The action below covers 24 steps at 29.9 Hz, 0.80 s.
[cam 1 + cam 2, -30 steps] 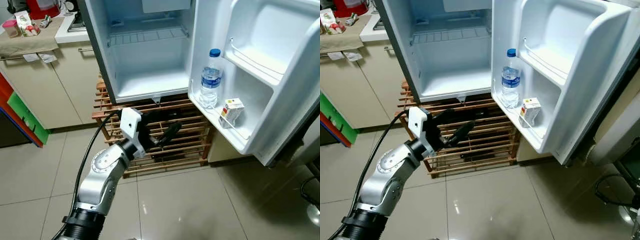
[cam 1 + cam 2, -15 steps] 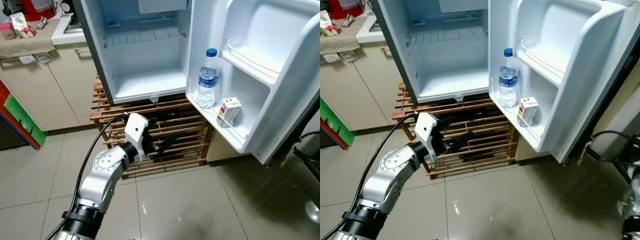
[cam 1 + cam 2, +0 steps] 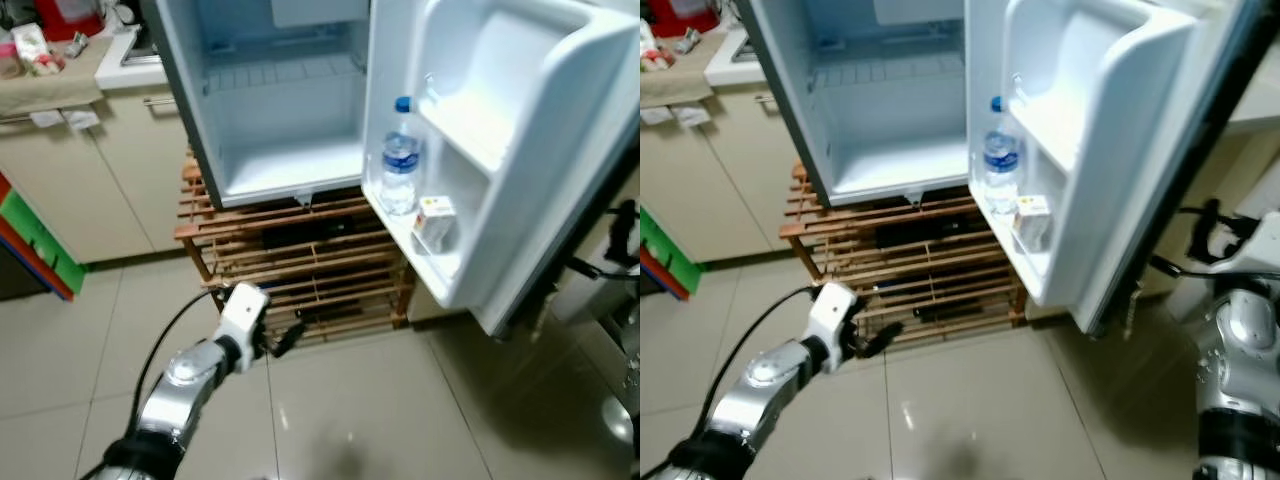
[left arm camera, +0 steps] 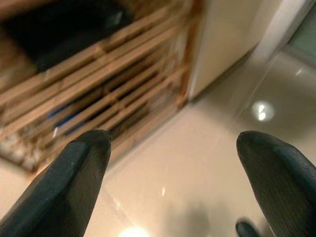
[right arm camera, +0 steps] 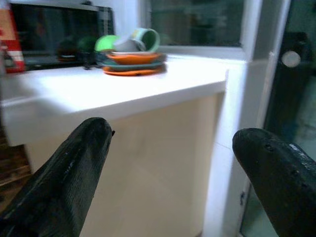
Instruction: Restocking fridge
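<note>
Fridge [image 3: 270, 130] is standing open on a wooden slatted rack [image 3: 300, 265], its white cabinet bare inside, with a wire shelf near the top. Its door [image 3: 500, 150] is swinging shut from the right, and the lowest door shelf is holding 2 items: a water bottle [image 3: 399, 158] with a blue cap standing upright at the far end, and a small carton [image 3: 433, 222] just nearer, apart from the bottle. The rack is sitting on a glossy beige tiled floor [image 3: 350, 400].

The left gripper [image 3: 282, 340] is hovering low over the tiles in front of the rack's near left part, its 2 black fingers [image 4: 74, 173] spread wide with nothing between them; the wrist view is looking past them at the rack's slats and the floor. The right gripper [image 5: 173, 163] is also gaping wide and gripping nothing, its fingers [image 5: 64, 173] pointing at a white countertop [image 5: 113, 94] carrying stacked orange and green dishes [image 5: 131, 54]. The right arm [image 3: 1240, 330] is showing at the right edge, beyond the door.

Beige cabinets [image 3: 90, 180] are standing left of the fridge.
</note>
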Available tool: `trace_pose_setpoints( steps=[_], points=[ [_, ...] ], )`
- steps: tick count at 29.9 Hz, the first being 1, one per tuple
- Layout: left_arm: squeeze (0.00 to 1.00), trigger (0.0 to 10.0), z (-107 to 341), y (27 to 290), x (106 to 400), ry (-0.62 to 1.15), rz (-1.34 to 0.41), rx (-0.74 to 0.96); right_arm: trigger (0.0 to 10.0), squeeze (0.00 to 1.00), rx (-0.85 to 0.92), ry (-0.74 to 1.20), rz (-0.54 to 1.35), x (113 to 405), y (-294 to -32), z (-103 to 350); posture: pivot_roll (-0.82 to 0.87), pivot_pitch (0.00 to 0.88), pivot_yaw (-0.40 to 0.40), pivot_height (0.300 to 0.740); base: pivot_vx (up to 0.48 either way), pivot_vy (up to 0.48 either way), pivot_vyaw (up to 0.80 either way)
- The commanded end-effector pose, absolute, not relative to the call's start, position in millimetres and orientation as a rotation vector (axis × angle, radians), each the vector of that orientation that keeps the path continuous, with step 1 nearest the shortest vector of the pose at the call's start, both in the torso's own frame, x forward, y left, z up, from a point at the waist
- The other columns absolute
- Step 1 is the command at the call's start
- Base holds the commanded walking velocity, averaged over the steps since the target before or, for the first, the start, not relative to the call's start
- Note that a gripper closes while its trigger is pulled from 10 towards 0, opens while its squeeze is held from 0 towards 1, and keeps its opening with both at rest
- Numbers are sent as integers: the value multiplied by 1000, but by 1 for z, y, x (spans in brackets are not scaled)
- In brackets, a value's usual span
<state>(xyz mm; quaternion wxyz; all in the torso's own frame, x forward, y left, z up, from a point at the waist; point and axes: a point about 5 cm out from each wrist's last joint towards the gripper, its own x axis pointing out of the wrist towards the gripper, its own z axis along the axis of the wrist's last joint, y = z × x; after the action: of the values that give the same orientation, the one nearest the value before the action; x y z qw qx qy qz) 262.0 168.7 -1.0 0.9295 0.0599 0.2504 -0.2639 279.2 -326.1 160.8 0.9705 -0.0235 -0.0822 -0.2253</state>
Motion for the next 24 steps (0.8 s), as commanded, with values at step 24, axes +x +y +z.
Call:
trace_pose_setpoints(
  steps=[24],
  points=[
    [0, 10000, -37, 175, 246, 670, -416, 156, 10000, 0, 88, -104, 34, 307, -195, 168, -134, 0, 4, 740, 0, 0, 0]
  ],
)
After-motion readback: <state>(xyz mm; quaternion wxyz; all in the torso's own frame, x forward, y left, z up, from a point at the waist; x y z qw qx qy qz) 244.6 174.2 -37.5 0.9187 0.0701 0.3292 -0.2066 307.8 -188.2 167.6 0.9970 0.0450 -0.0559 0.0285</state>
